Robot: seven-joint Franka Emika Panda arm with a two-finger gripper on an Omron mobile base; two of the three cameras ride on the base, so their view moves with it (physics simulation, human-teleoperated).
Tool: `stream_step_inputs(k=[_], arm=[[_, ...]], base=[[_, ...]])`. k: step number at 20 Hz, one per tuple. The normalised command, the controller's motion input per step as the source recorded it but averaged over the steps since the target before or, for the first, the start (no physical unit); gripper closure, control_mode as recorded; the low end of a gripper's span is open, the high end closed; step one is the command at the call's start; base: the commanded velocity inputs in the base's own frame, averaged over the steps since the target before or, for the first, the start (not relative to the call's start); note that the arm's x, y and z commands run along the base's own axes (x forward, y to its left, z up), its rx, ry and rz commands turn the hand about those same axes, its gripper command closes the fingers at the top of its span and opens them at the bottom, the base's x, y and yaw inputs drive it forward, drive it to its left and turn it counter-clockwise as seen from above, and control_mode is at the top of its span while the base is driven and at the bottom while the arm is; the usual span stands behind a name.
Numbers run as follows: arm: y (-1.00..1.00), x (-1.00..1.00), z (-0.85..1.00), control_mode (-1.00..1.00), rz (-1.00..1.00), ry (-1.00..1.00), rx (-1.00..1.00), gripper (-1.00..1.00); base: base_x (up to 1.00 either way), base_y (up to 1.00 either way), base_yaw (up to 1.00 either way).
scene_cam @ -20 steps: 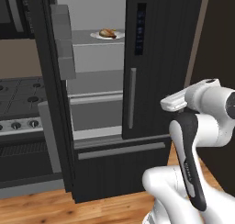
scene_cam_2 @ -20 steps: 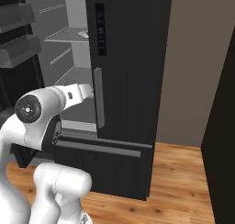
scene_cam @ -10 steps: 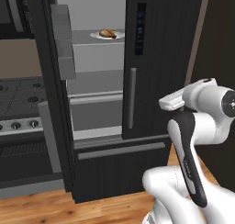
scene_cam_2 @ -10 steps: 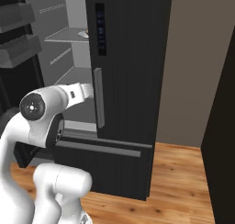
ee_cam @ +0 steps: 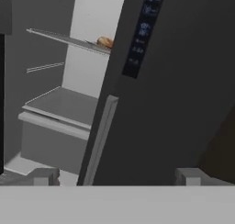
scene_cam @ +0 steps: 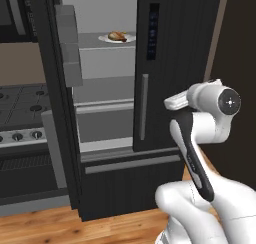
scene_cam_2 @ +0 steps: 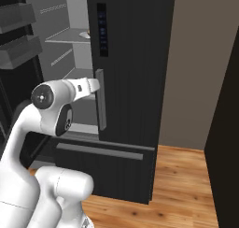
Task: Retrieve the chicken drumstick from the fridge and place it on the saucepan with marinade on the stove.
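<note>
Wood-floored kitchen, fridge (scene_cam: 165, 63) left door ajar, chicken drumstick (scene_cam: 118, 36) on upper shelf, tool (ee_cam: 117, 176) released, empty.

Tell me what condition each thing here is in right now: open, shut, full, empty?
fridge: left door swung open, right door shut, bottom drawer shut.
chicken drumstick: lying on a white plate on an upper fridge shelf, untouched.
gripper: open, holding nothing, pointed at the shut right door.
stove: no flame seen.

fridge (ee_cam: 174, 94) left door open | chicken drumstick (ee_cam: 105, 42) on upper shelf (ee_cam: 64, 39)
</note>
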Motion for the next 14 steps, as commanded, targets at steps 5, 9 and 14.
stream_step_inputs(k=[5, 9, 14], arm=[[0.0, 0.07, -0.04, -1.0, -0.05, 0.26, 0.0, -1.0], [0.0, 0.0, 0.0, -1.0, -0.02, 0.15, 0.0, -1.0], [0.0, 0.16, -0.01, -1.0, -0.02, 0.1, 0.0, -1.0]], base=[[0.0, 0.0, 0.0], [0.0, 0.0, 0.0], [0.0, 0.0, 0.0]])
